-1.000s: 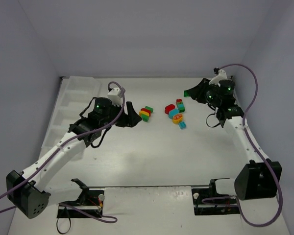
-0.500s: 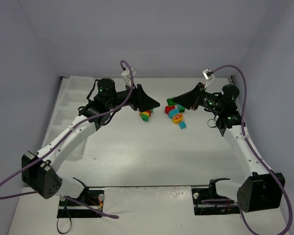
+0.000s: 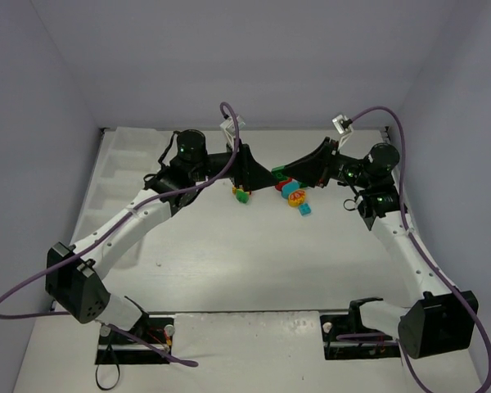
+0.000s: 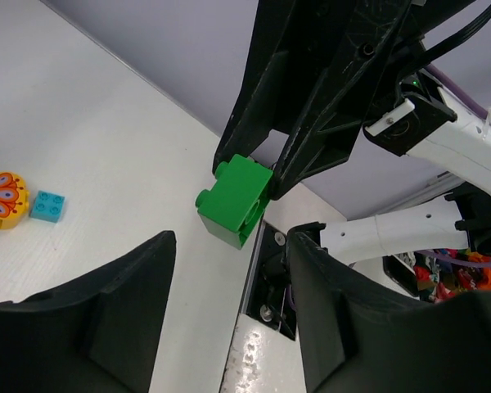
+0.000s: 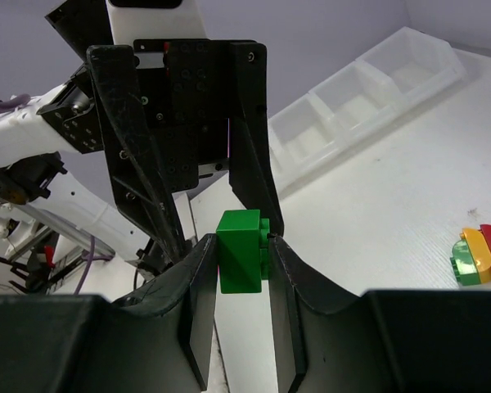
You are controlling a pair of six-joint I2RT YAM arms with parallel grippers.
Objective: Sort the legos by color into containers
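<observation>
My right gripper (image 5: 242,239) is shut on a green lego brick (image 5: 239,266), held in the air above the middle of the table (image 3: 229,262). The left gripper (image 4: 231,255) faces it, open; the green brick (image 4: 233,201) hangs just beyond its fingertips, apart from them. In the top view the two grippers meet near the green brick (image 3: 277,173). On the table lie a red-yellow-green clump (image 5: 479,254), an orange-yellow round piece (image 4: 4,196) and a teal brick (image 4: 47,205). The translucent tray of containers (image 3: 114,168) runs along the left edge.
Loose legos (image 3: 295,196) lie under the raised grippers. Grey walls close in the table on three sides. Both arm bases and their black mounts (image 3: 368,327) sit at the near edge.
Both arms swung up and inward until their grippers met over the table's middle. The right one brought the green brick along. The left jaws narrowed somewhat.
</observation>
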